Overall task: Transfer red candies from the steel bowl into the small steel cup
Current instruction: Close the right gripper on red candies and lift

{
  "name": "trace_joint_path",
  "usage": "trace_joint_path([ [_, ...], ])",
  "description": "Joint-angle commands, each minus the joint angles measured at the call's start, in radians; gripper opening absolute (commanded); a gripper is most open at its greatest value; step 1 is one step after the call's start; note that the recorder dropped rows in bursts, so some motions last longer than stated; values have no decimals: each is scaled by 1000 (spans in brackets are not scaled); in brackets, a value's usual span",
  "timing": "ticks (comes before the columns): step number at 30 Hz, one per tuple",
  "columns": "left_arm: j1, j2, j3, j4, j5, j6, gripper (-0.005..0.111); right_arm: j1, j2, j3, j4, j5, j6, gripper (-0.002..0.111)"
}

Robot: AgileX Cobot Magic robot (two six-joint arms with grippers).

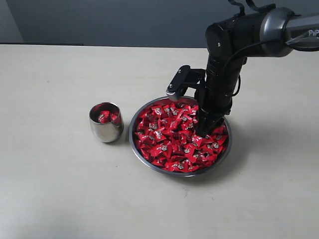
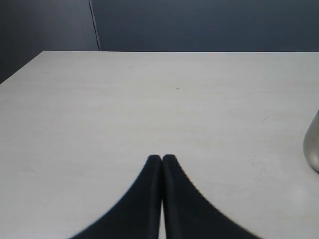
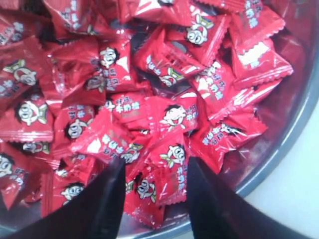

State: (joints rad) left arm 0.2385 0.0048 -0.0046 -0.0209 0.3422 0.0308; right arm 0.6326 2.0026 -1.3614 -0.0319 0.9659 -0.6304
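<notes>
The steel bowl (image 1: 131, 135) sits right of centre, heaped with red candies (image 1: 167, 135). My right gripper (image 1: 203, 131) points down into the right side of the heap. In the right wrist view it (image 3: 154, 167) is open, its fingers (image 3: 107, 199) straddling one or two candies (image 3: 169, 152) close to the bowl's rim (image 3: 279, 154). The small steel cup (image 1: 105, 129) stands upright just left of the bowl with a few red candies (image 1: 105, 117) inside. My left gripper (image 2: 162, 158) is shut and empty over bare table, with the cup's side (image 2: 313, 149) at the frame edge.
The pale tabletop (image 1: 55, 79) stretches wide to the left and in front of the bowl. A dark wall (image 1: 99, 20) runs behind the table's far edge. The right arm (image 1: 234, 40) reaches in from the upper right above the bowl.
</notes>
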Motion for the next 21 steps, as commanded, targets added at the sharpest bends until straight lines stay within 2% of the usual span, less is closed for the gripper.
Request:
trace_joint_path([
  [1,-10,-5,5,-1,-8,-1,0,-4,15,-6,-3,-5,-8,39],
  [21,-10,-5,5,-1,-8,-1,0,-4,64,-6,-89,-22,39,39],
])
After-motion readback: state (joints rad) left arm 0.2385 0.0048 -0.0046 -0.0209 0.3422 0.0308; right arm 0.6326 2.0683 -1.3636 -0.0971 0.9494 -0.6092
